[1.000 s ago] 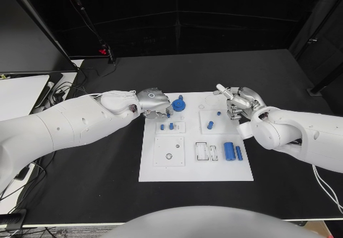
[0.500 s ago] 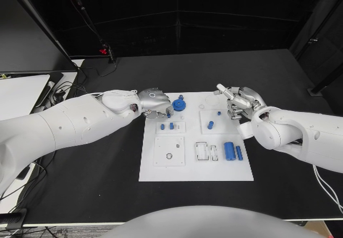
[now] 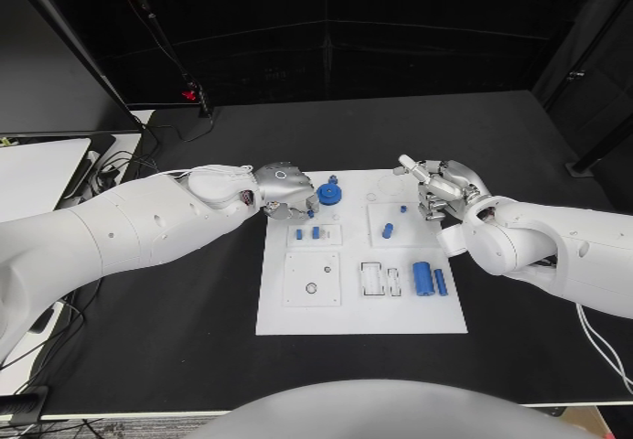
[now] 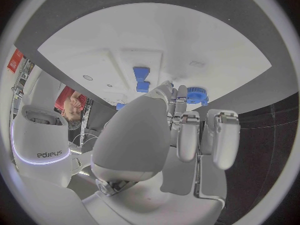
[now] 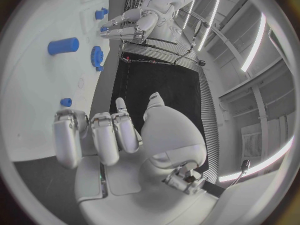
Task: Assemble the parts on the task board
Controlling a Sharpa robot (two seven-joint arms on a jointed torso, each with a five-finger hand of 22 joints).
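A matte black table [image 3: 396, 128] fills the scene, backed at the far side by dark panelled walls [image 3: 330, 46]. On the far left a white desk surface [image 3: 33, 169] carries tangled black cables [image 3: 125, 165]. Long bright ceiling light strips [image 5: 256, 50] run overhead above a grey slatted wall [image 5: 209, 110].

The left hand [image 3: 284, 191] covers the far-left corner of the task board [image 3: 359, 315]. Whether its fingertips touch the blue gear [image 3: 330, 193] cannot be determined. Contents of the board's small recesses are too small to identify.
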